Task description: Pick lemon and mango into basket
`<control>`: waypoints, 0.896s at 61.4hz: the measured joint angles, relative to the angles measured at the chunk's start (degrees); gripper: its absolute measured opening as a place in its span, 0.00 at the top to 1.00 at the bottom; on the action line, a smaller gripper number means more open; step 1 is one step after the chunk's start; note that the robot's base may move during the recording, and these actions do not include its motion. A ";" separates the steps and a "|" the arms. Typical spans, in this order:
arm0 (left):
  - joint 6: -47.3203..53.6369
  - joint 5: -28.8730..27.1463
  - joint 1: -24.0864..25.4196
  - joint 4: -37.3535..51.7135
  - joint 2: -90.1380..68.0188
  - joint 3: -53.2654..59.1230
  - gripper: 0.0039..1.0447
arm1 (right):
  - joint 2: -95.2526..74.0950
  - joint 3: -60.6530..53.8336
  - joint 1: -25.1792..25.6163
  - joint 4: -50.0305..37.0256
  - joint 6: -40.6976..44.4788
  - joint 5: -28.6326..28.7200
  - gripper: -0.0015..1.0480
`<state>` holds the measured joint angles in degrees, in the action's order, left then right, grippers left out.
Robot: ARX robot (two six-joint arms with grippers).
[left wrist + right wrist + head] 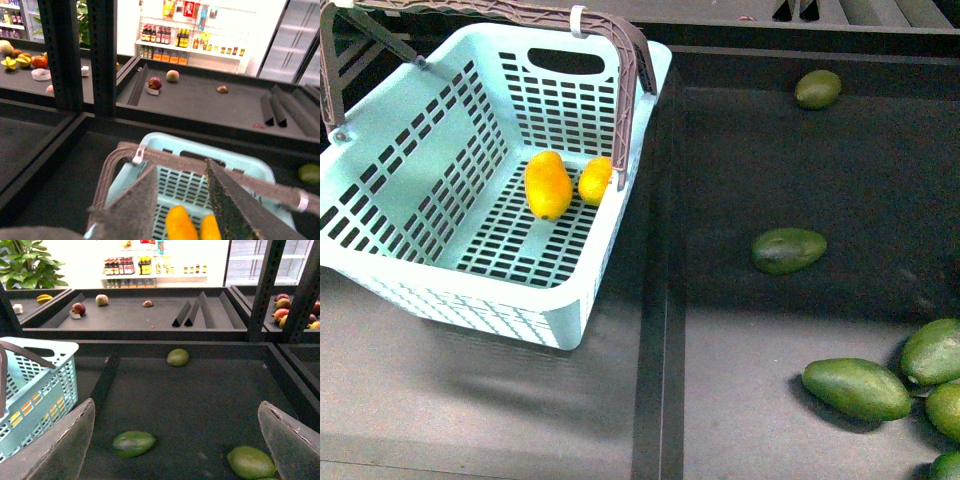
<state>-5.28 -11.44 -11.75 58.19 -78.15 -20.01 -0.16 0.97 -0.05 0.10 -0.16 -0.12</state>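
Yellow fruit already in the basket [440, 160]
Smooth, firm mango [548, 184] and lighter lemon [595, 180] lie side by side on its floor; grip each around the middle. Left fingers [145, 205] narrowly parted, empty; right fingers [65, 450] wide.

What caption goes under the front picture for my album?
Mango and lemon lying side by side inside the turquoise basket, green fruits scattered nearby.

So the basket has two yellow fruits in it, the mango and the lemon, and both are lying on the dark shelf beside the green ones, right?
Not quite. The mango and the lemon are indeed the two yellow fruits, but they lie side by side on the slotted floor of the basket, not on the dark shelf. Only the green fruits lie on the shelf beside it. The front view shows this plainly.
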 joint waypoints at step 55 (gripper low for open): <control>4.63 11.43 11.50 -22.88 41.77 19.12 0.97 | 0.00 0.00 0.00 0.00 0.00 0.00 0.08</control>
<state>-0.64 -0.01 -0.25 35.31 -36.38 -0.89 -0.16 0.97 -0.05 0.10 -0.16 -0.12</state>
